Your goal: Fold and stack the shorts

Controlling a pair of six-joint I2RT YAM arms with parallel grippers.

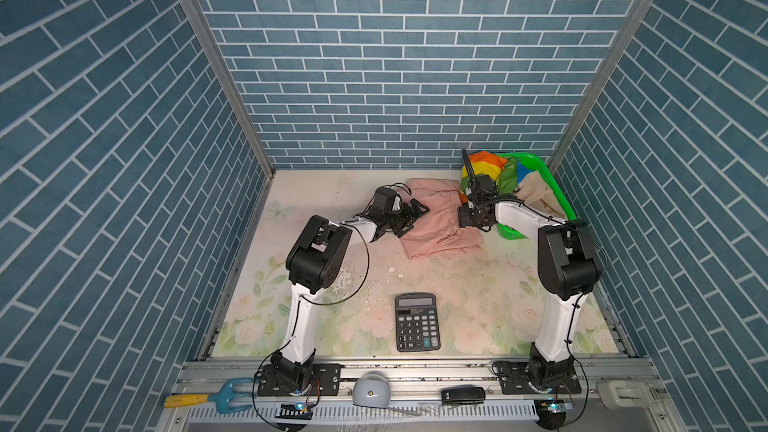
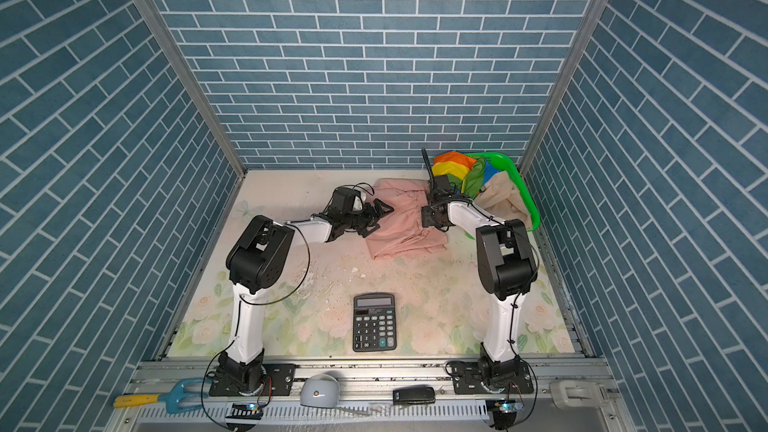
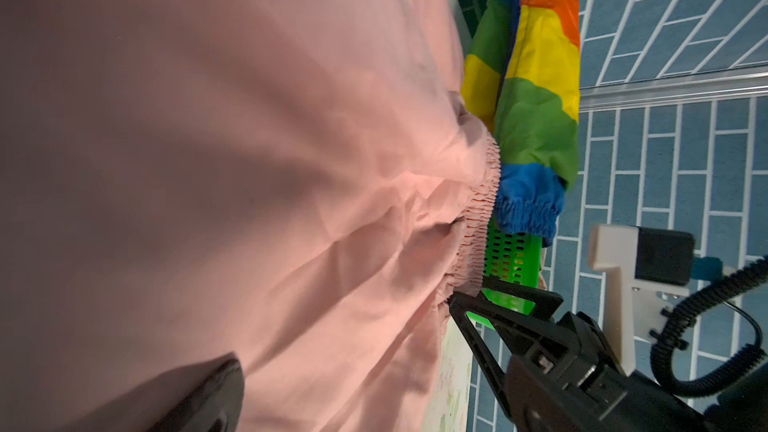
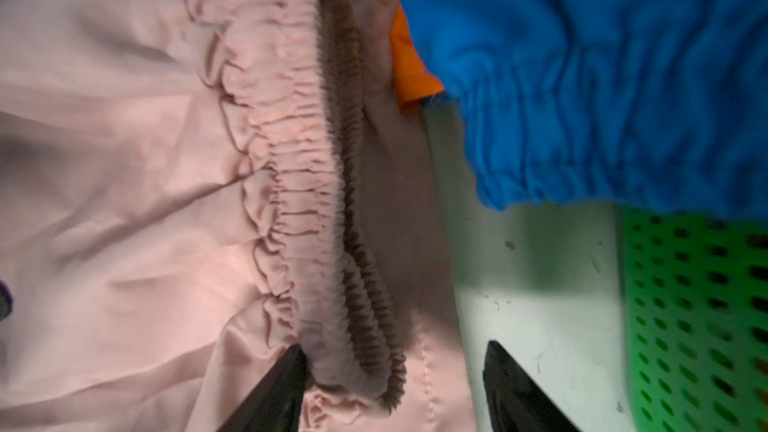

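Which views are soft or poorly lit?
Left wrist: pink shorts blur and darken close to the lens, rainbow shorts sharp. Right wrist: soft all over, dim, shadow along the pink waistband, green basket smeared. Both top views: sharp, evenly lit, wide-angle splay in the walls.

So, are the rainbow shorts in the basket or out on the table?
In, partly: the rainbow shorts heap on the green basket, blue gathered edge hanging outside its wall.

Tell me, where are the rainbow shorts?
In both top views the rainbow shorts drape over the left rim of the basket at the back right, next to the pink shorts.
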